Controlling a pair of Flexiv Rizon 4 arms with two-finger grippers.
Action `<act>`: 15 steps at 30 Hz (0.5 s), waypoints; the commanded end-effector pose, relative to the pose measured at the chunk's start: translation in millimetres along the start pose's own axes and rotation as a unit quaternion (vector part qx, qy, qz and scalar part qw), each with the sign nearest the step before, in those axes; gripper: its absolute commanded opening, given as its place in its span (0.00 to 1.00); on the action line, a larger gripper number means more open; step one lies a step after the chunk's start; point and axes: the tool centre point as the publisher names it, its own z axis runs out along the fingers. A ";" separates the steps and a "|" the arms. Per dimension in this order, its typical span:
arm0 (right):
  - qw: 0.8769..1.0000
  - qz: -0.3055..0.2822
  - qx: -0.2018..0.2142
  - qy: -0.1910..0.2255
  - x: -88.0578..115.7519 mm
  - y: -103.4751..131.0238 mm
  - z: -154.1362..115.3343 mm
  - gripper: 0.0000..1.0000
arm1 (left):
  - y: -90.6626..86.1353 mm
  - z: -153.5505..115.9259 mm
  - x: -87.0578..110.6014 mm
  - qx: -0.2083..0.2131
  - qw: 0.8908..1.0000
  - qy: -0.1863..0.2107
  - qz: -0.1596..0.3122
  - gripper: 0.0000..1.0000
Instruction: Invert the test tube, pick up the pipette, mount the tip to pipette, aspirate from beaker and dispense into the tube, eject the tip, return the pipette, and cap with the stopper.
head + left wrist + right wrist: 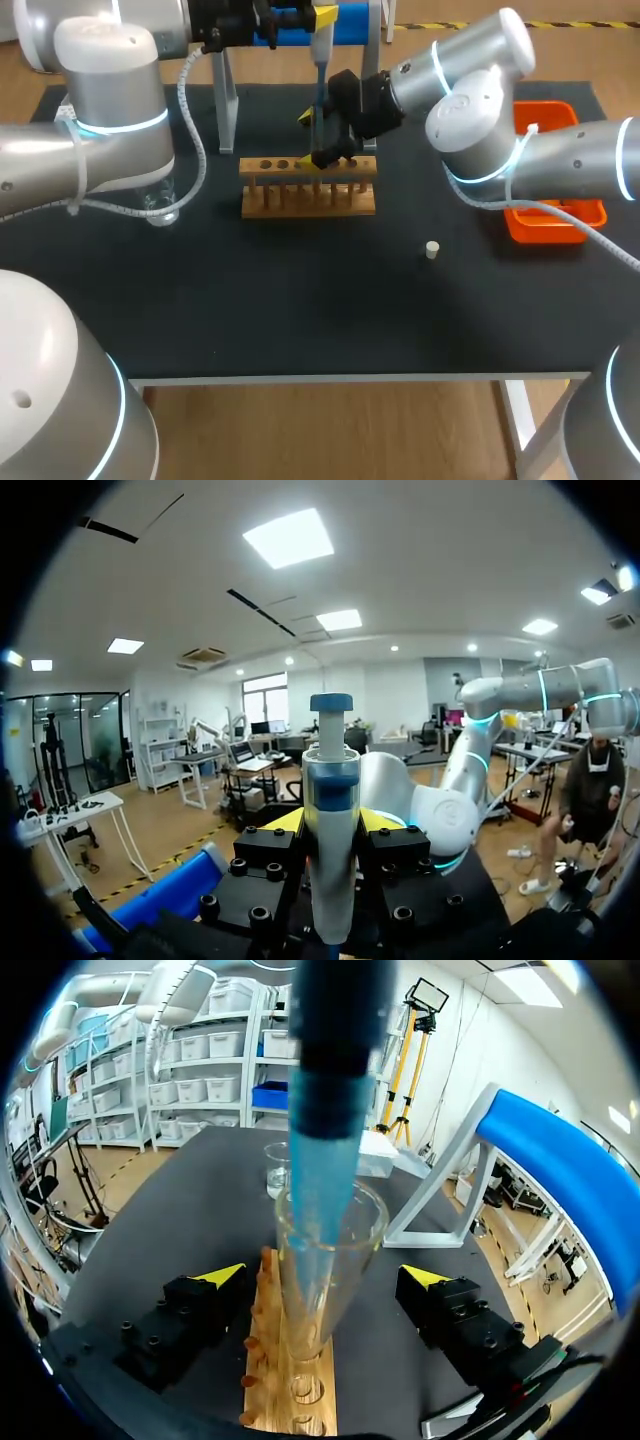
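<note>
The left claw (333,822) pinched the pipette (331,780), its tip (322,1160) inside the tube (330,1290) in the rack (308,200). The right claw (325,1278) stood spread around the tube. Dispensing probably wanted the pipette plumb and centred.

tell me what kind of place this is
Probably a robotics lab staging a chemistry bench: robot arms work over a black table that holds a tube rack, a pipette and a beaker.

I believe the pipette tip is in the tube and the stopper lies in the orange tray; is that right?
Not quite: the head view shows the stopper on the table, outside the tray. The tip is in the tube.
</note>
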 end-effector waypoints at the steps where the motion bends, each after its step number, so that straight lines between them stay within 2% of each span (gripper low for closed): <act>1: 1.000 0.000 0.001 0.002 -0.9 0.1 -1.1 1.00 | -4.4 -0.1 2.3 -0.004 1.000 -0.003 0.002 0.00; 15: 1.000 0.000 0.001 0.002 -0.9 0.1 -1.1 1.00 | -17.5 2.1 7.1 -0.015 1.000 -0.008 0.014 0.00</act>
